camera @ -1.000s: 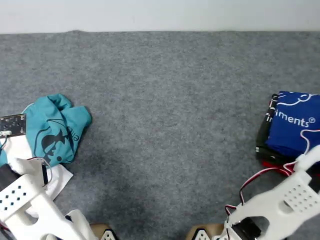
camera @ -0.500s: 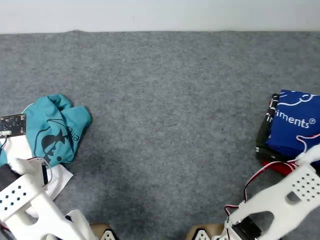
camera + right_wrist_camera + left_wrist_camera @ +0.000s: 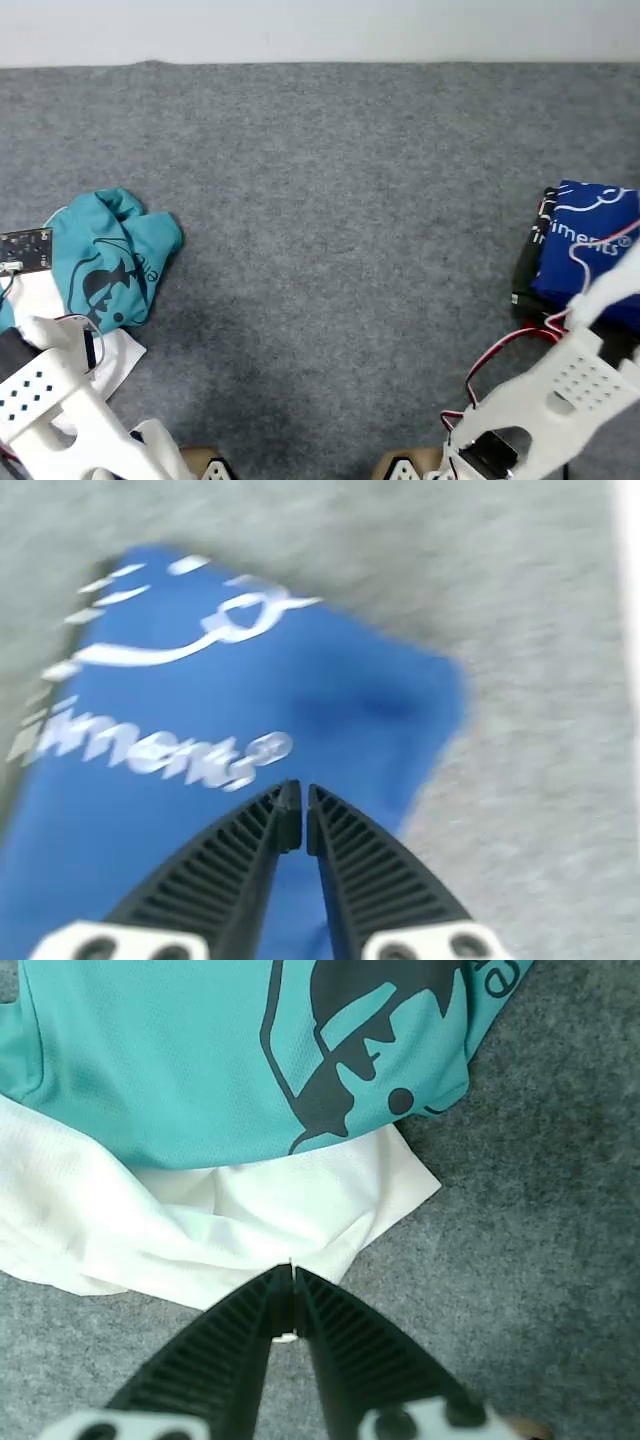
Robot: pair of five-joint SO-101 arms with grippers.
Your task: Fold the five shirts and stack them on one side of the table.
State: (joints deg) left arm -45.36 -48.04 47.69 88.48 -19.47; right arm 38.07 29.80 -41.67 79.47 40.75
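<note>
- Since a second ago, a swing of the right arm [image 3: 560,395] up and in over the folded stack at the table's right edge; nothing shifted on the left.
- Far left: left arm [image 3: 45,395] low over a crumpled white shirt [image 3: 35,295].
- Left gripper [image 3: 292,1280] clenched, jaws pressed together, tips right at the white shirt's hem; impossible to tell whether any cloth is pinched.
- Teal shirt [image 3: 110,255] with dark print, bunched and unfolded, lying partly on top of the white shirt.
- Middle: bare grey table mat [image 3: 350,200].
- Right edge: folded blue shirt [image 3: 585,225] with white lettering on top of the stack, a folded black shirt [image 3: 527,265] under it, a sliver of red shirt [image 3: 535,323] at the bottom.
- Right gripper [image 3: 302,815] nearly closed, most likely on something thin, poised just above the blue shirt.
</note>
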